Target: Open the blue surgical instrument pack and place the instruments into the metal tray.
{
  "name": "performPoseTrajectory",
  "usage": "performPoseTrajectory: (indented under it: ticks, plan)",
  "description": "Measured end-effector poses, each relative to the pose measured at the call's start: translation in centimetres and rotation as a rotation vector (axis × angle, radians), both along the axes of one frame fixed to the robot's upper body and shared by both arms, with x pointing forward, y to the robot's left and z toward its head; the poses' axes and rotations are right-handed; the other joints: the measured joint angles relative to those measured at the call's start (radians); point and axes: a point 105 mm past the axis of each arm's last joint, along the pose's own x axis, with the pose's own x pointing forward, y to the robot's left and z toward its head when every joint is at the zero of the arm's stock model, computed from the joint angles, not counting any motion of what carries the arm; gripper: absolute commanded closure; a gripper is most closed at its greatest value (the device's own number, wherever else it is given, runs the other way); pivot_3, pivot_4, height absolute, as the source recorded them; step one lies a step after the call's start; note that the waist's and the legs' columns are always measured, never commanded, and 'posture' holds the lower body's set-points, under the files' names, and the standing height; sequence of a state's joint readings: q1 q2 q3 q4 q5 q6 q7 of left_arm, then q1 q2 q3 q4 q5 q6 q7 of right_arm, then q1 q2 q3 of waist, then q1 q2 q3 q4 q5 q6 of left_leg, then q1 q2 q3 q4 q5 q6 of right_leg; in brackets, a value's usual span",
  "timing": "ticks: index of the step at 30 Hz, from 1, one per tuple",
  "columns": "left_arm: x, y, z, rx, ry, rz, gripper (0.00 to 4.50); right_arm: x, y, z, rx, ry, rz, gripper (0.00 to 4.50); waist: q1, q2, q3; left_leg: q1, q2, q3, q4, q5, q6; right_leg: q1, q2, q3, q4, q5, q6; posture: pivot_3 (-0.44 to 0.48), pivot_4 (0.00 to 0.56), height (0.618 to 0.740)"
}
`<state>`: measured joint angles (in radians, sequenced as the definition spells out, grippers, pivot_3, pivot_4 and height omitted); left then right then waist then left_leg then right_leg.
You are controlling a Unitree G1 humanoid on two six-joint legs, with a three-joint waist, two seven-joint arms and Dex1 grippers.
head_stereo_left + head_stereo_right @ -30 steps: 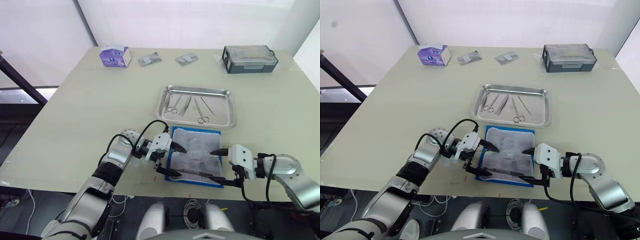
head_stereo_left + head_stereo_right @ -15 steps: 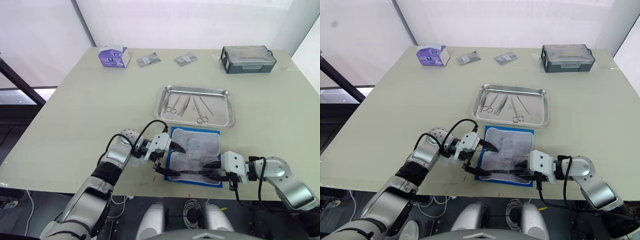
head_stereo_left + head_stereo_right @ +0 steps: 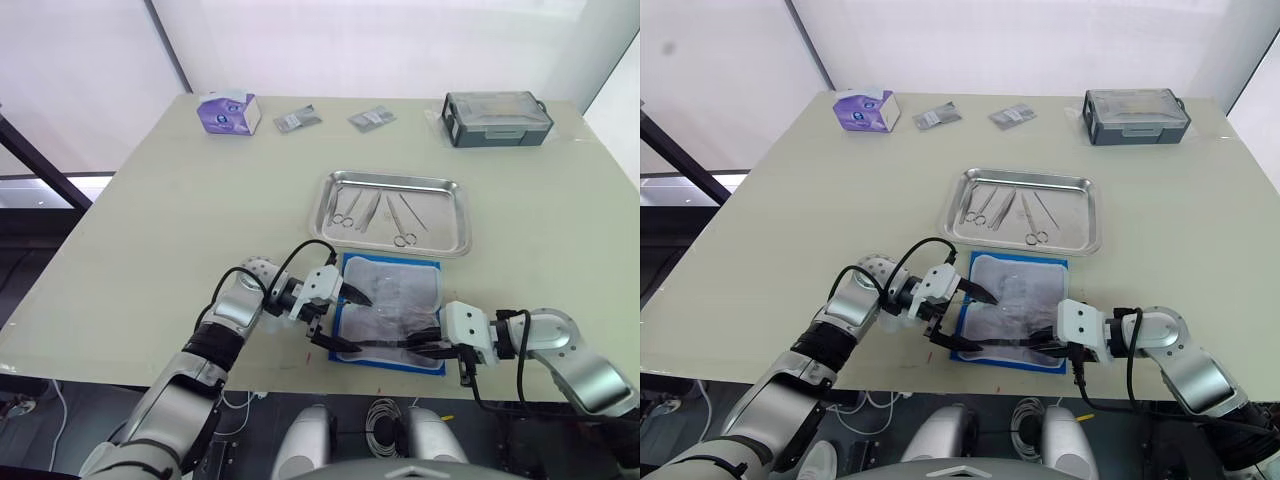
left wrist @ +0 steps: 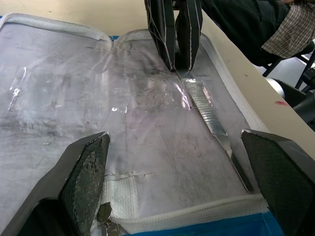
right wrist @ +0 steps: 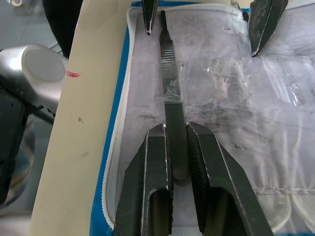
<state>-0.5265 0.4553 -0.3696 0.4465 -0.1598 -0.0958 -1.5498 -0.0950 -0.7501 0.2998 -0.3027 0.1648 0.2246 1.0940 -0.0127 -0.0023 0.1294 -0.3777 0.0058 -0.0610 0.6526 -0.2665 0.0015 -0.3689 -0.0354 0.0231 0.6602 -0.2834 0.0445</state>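
Gripping: my right gripper (image 5: pixel 176 162) has its two black fingers pressed against a slim flat silvery metal instrument (image 5: pixel 170 88) that lies on the whitish-clear inner layer of the flat bright-blue surgical instrument pack (image 3: pixel 388 310).
Right fingers: the tool's near end sits between them, its length running toward my left gripper.
Left claw: my left gripper (image 3: pixel 345 320) is spread wide, both black fingers reaching over the pack's left edge; I see nothing between them.
Pack: I see it opened flat on the pale table (image 3: pixel 180 200), near the front edge, just in front of the shallow shiny steel rectangular tray (image 3: pixel 392 211).
Pack surface: crinkled clear film over white lining, with a white zipper-like border and blue showing at the rim.
Tray contents: several slim silvery instruments (image 3: pixel 375 212), ring-handled scissors among them, lying side by side.
Far edge: I see a purple tissue box (image 3: pixel 230 111), two small grey foil sachets (image 3: pixel 298 120), and a grey lidded plastic box (image 3: pixel 498 118) well apart from the pack.
Table mark: a small red spot (image 5: pixel 72 74) sits on the table's front edge beside the pack.
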Motion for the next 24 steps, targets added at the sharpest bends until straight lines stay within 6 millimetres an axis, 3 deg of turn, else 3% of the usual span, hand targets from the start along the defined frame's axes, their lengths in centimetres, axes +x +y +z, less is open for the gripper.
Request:
performPoseTrajectory:
  ticks: [14, 24]
  plan:
    - [0.1, -0.2, 0.1, -0.004, 0.000, -0.002, 0.00, 0.4, 0.0, 2.7, -0.126, -0.054, 0.027, 4.44, 0.002, 0.000, 0.002, -0.001, 0.000, -0.001, 0.000, 0.000, 0.000, 0.000, 0.000, 0.000, 0.000, 0.000, 0.000, 0.000, 0.150, 0.740]
    - [0.1, -0.3, 0.1, -0.005, 0.001, -0.003, 0.00, 0.4, -0.3, 3.3, -0.163, -0.078, 0.033, 4.44, 0.003, 0.000, 0.002, -0.001, 0.000, -0.001, 0.000, 0.000, 0.000, 0.000, -0.001, -0.001, -0.001, 0.000, 0.000, 0.000, 0.150, 0.740]
